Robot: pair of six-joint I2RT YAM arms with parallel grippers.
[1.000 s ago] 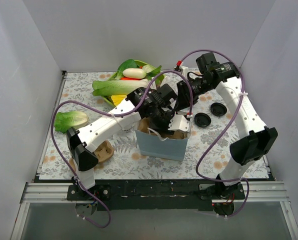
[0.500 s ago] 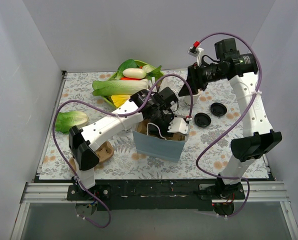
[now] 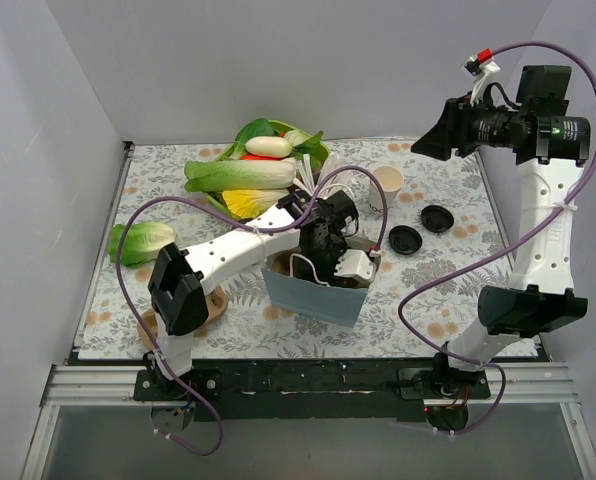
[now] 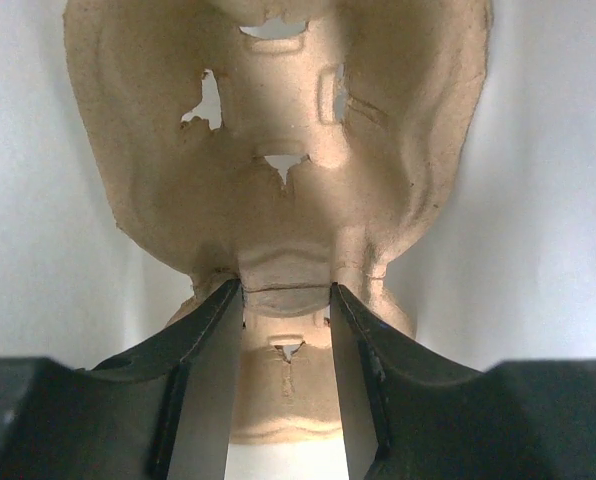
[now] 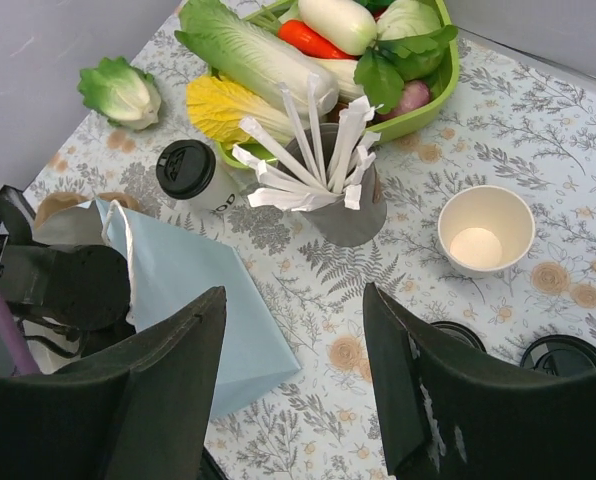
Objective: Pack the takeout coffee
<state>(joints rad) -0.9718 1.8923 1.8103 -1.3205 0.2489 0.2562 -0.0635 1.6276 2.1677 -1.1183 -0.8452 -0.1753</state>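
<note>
The takeout coffee [image 5: 190,174], a cream-white cup with dark lettering and a black lid on it, stands by the grey cup of straws; in the top view the left arm hides it. A light blue paper bag [image 3: 316,297] stands mid-table. My left gripper [image 3: 323,260] reaches down into it and is shut on the middle ridge of a brown cardboard cup carrier [image 4: 278,150], seen between the fingers in the left wrist view [image 4: 286,298]. My right gripper [image 3: 430,132] is open and empty, raised high over the far right; its wrist view [image 5: 293,295] looks down on the table.
A grey cup of white straws [image 5: 350,205], an open empty paper cup [image 3: 385,179] and two loose black lids [image 3: 405,239] [image 3: 437,218] stand right of the bag. A green tray of vegetables [image 3: 263,165] is at the back. A lettuce [image 3: 138,242] and another brown carrier [image 3: 213,300] lie left.
My right arm has lifted up and swung back to the right, away from the bag. My left gripper has sunk a little deeper into the bag with the carrier.
</note>
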